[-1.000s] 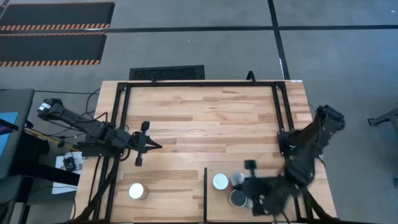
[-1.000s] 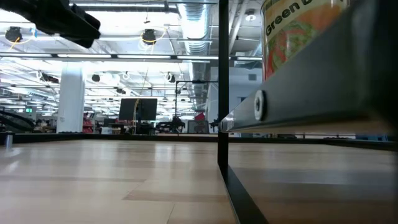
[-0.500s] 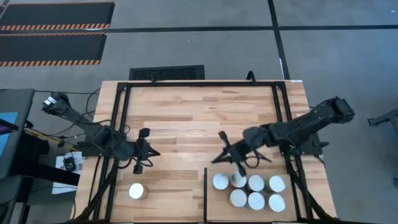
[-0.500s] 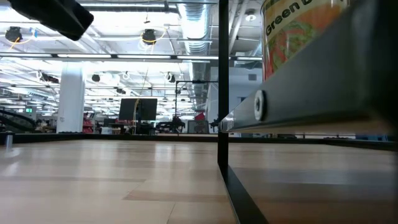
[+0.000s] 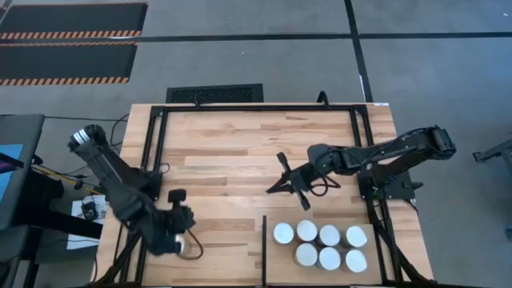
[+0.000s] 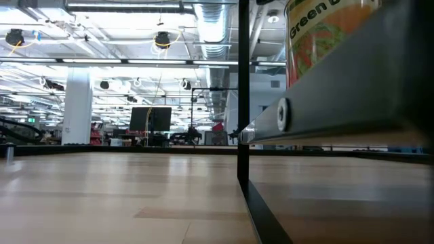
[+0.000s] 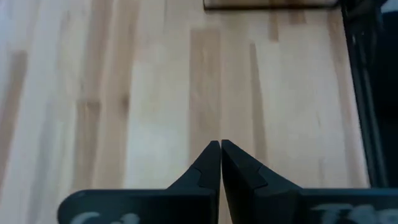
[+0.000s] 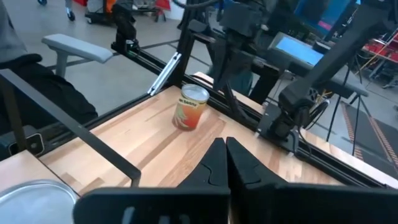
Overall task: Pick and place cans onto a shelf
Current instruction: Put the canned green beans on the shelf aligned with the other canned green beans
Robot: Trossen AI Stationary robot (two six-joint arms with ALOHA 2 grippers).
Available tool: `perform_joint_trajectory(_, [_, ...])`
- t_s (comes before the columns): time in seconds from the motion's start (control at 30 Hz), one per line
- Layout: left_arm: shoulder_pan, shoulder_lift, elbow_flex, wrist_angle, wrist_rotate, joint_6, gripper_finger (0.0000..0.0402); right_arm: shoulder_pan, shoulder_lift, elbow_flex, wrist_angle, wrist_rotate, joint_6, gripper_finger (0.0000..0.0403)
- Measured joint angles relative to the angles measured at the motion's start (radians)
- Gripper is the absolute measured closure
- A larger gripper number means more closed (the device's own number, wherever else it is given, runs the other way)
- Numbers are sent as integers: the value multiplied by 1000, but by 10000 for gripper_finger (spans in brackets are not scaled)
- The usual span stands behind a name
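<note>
The surface [image 5: 264,152] is filling the frame's middle, its shelf [image 5: 376,228] at lower right holding seven cans [image 5: 318,245]. The left gripper [image 5: 178,232], jaws together, is hovering over the lone can [image 8: 191,106] at lower left and isn't touching it. The right gripper [image 5: 286,179], jaws together, is waiting mid-frame.

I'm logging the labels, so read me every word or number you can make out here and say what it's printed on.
"Green B", cut off by the frame: on the can at the top of the low view.
The lone can's orange label in the right wrist view: print too small to read.
Nothing else readable.
</note>
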State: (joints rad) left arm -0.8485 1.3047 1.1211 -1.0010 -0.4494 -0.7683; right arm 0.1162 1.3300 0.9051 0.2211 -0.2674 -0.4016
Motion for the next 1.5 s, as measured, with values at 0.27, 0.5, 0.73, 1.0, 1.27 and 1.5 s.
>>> perform_joint_trajectory(0.27, [-148, 216, 186, -209, 129, -345, 399, 1, 0, 0, 0, 0, 0, 400])
perform_joint_trajectory(0.5, [-194, 363, 265, -235, 234, -365, 365, 1, 0, 0, 24, 4, 16, 398])
perform_joint_trajectory(0.73, [-211, 450, 272, -220, 267, -296, 306, 1, 0, 0, 22, 26, 35, 391])
perform_joint_trajectory(1.0, [-210, 452, 271, -254, 252, -295, 285, 1, 0, 0, 19, 90, 51, 385])
perform_joint_trajectory(1.27, [-211, 452, 247, -236, 250, -286, 374, 1, 0, 0, 19, 89, 64, 378])
perform_joint_trajectory(1.5, [-194, 441, 226, -213, 196, -195, 398, 1, 0, 0, 19, 86, 64, 388])
